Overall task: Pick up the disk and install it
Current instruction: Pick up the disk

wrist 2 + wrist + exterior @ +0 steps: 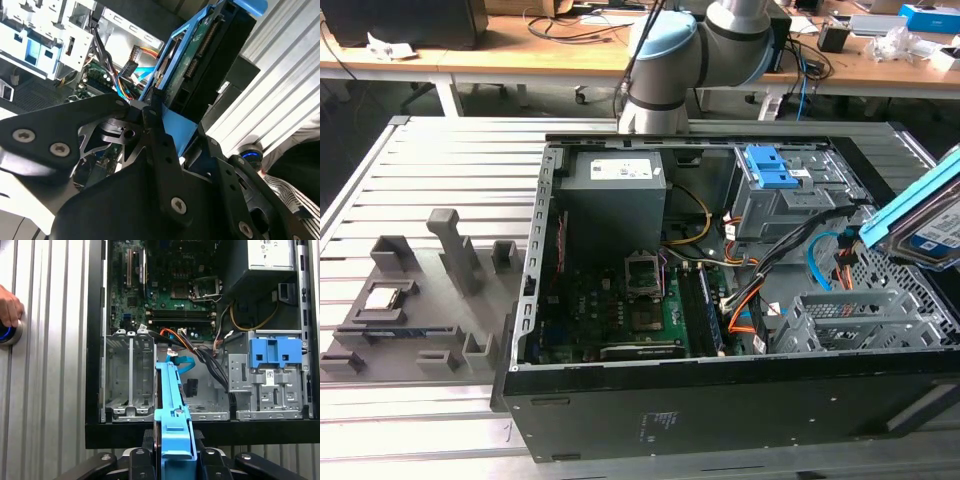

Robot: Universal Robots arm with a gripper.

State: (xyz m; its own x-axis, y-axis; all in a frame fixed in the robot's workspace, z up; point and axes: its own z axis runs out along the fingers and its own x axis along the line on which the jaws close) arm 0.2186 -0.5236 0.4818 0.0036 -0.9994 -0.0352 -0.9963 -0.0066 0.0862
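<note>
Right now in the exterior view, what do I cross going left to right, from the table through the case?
Grey fixture block → case's left wall → power supply → blue-fronted drive cage → the disk, tilted at the exterior view's right edge.

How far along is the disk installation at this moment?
Done: the disk is picked up, off the table. In hand: the gripper is shut on its blue frame and holds it in the air by the open computer case. Left: the grey drive cage inside the case has no disk in it yet.
</note>
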